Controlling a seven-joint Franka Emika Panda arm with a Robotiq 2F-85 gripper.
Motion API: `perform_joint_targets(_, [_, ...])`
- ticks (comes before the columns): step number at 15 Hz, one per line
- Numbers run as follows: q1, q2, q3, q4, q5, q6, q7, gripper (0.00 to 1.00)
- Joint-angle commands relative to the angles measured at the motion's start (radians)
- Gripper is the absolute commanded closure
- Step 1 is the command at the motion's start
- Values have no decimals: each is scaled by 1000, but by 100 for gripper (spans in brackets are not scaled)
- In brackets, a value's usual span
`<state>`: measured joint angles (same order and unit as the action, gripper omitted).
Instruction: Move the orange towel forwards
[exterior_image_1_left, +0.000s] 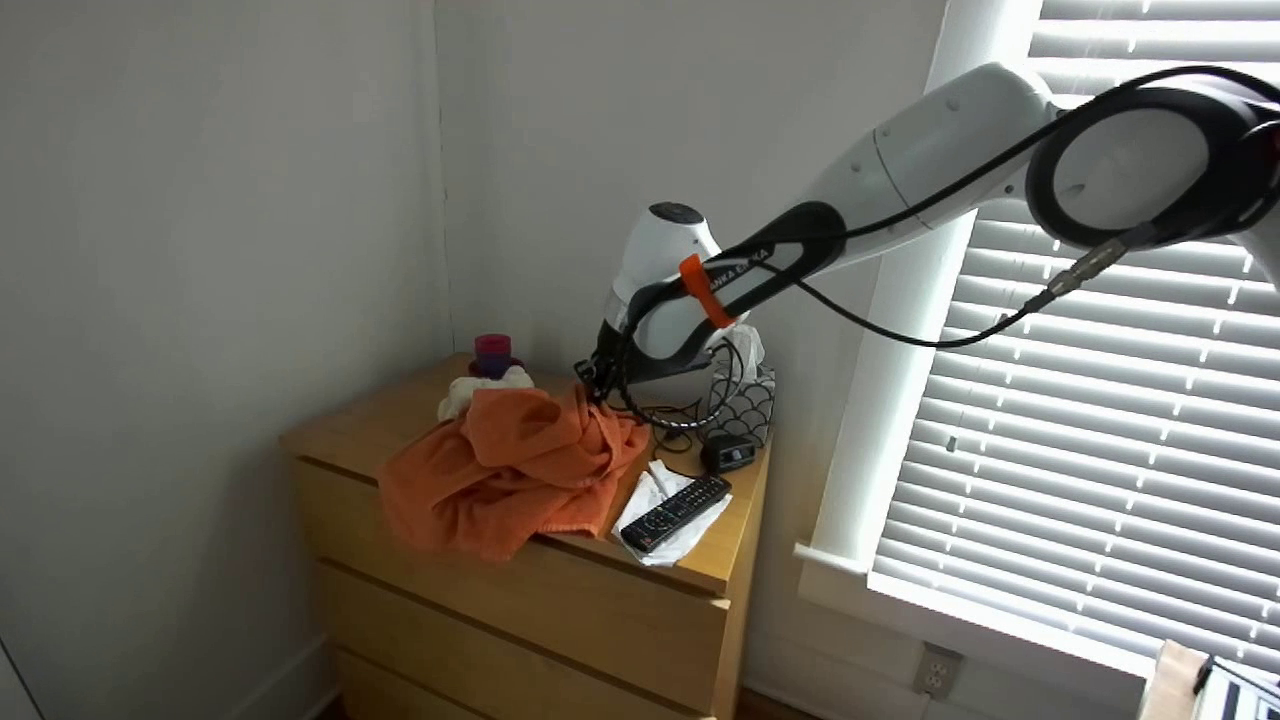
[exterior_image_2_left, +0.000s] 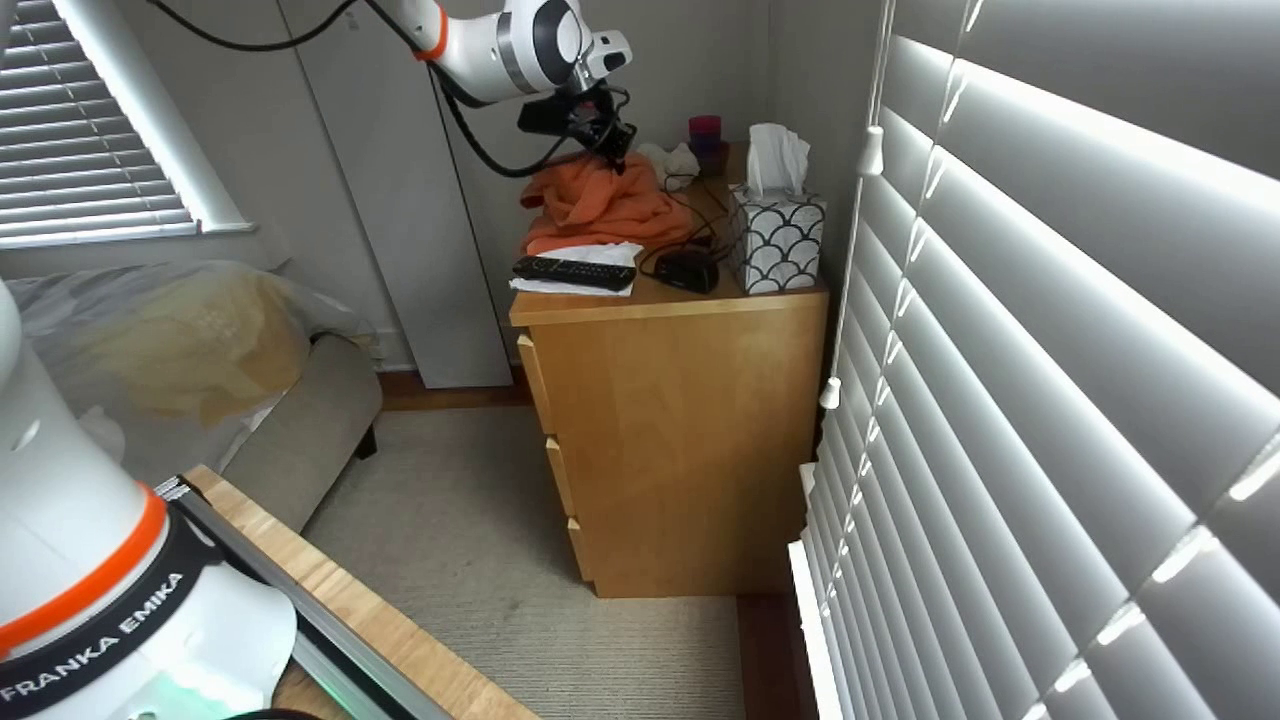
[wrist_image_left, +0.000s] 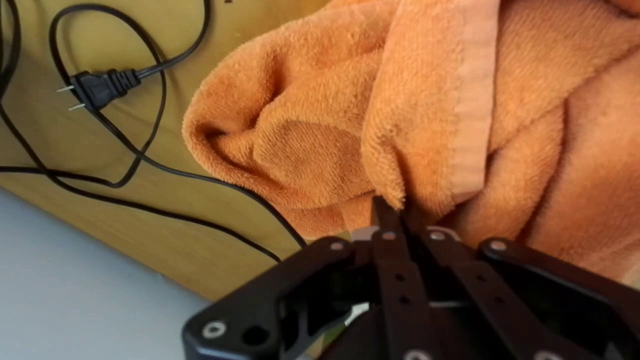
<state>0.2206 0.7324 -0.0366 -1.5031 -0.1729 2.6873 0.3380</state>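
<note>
Low in the wrist view, the hand (wrist_image_left: 402, 212) is clenched on a fold of the orange towel (exterior_image_1_left: 450, 490), which lies heaped left of centre in an exterior view, spilling over the front of the dresser (exterior_image_1_left: 355, 425), the remote (exterior_image_1_left: 676, 513) on white paper (exterior_image_1_left: 692, 538) to the towel's lower right.

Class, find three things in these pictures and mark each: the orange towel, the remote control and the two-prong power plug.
Orange towel (exterior_image_1_left: 520, 450), in an exterior view: its bunched middle.
Remote control (exterior_image_1_left: 677, 514), in an exterior view: its button face.
Two-prong power plug (wrist_image_left: 99, 90), in the wrist view: its black body.
</note>
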Motion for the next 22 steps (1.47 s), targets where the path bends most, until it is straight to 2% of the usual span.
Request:
perform_joint_targets(1, [36,75,-52,31,7,39,20,99])
perform_joint_targets(5, [23,104,-53,37,18,40,-15,99])
perform_joint_targets(6, [10,96,-33,34,30,19,-37,71])
perform_joint_targets(8, [10,56,-26,14,23,2,-71,64])
perform_joint_targets(11, [7,-92,-4,-57,20,-64,-137,42])
perform_joint_targets(13, [-24,-182,45,-72,55,-175,-192,27])
perform_joint_targets(15, [-46,-261,84,-64,99,-353,-251,11])
perform_joint_targets(16, [-75,-284,134,-51,152,-401,-310,5])
perform_joint_targets(17, [-78,-299,146,-28,182,-478,-330,0])
perform_joint_targets(19, [-85,-321,175,5,236,-599,-377,0])
perform_joint_targets(22, [-76,-342,177,25,243,-745,-394,0])
